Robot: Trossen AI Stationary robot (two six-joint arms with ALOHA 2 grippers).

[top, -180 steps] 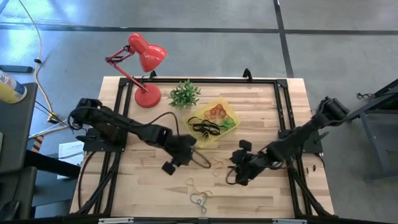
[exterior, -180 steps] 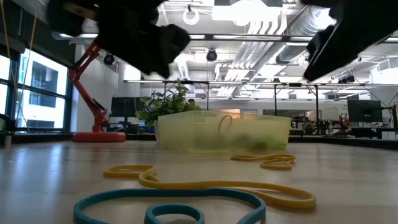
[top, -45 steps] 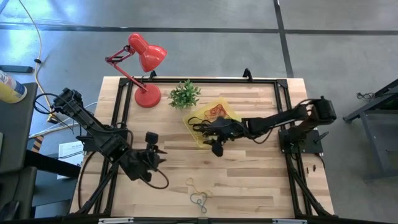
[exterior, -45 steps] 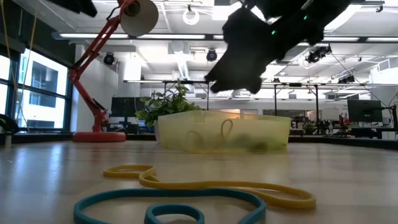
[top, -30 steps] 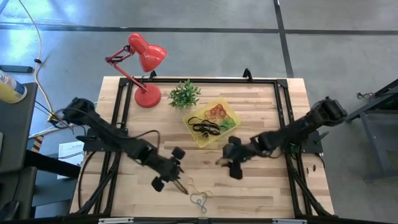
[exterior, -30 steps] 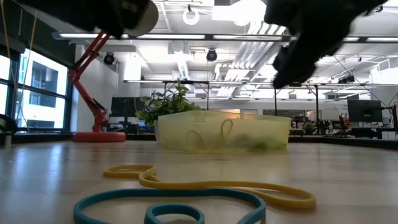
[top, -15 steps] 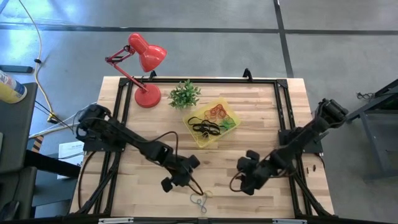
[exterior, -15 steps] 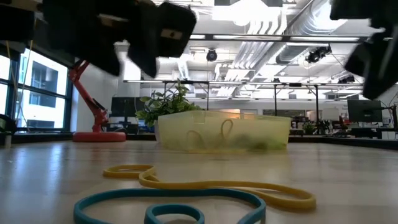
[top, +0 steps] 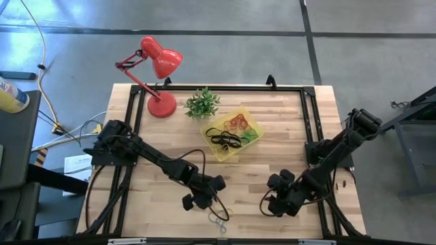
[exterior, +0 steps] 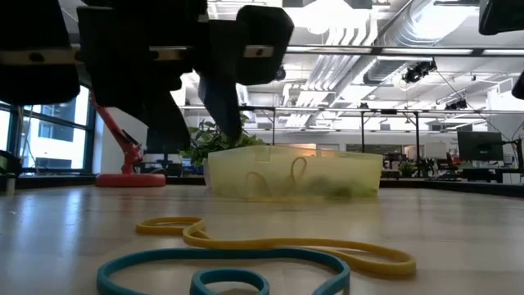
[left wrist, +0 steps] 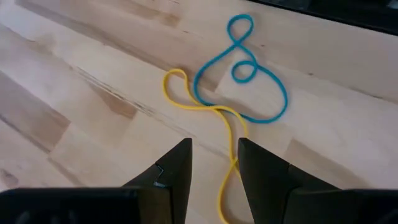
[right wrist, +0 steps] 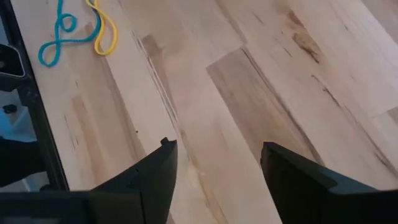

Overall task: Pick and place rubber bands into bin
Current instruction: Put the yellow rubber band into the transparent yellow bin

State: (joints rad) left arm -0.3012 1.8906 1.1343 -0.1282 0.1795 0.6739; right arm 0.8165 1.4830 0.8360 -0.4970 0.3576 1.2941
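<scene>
Left gripper (left wrist: 211, 171) over the yellow rubber band (left wrist: 214, 112) beside the blue rubber band (left wrist: 249, 74) at the tabletop's (top: 272, 150) near edge, fingers apart around it, right gripper (right wrist: 214, 165) spread wide and empty at near right, bin (top: 231, 133) toward the far middle.

Likely open-plan lab: exposed ceiling ducts (exterior: 344, 61)

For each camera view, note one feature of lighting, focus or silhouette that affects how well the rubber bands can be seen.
High view: even light, but the yellow band and blue band look tiny. Low view: bright ceiling lights leave the left gripper a dark silhouette; the nearest blue loop is soft. Left wrist view: both bands sharp, soft shadows. Right wrist view: the open right gripper frames bare wood, with the bands in a corner.
</scene>
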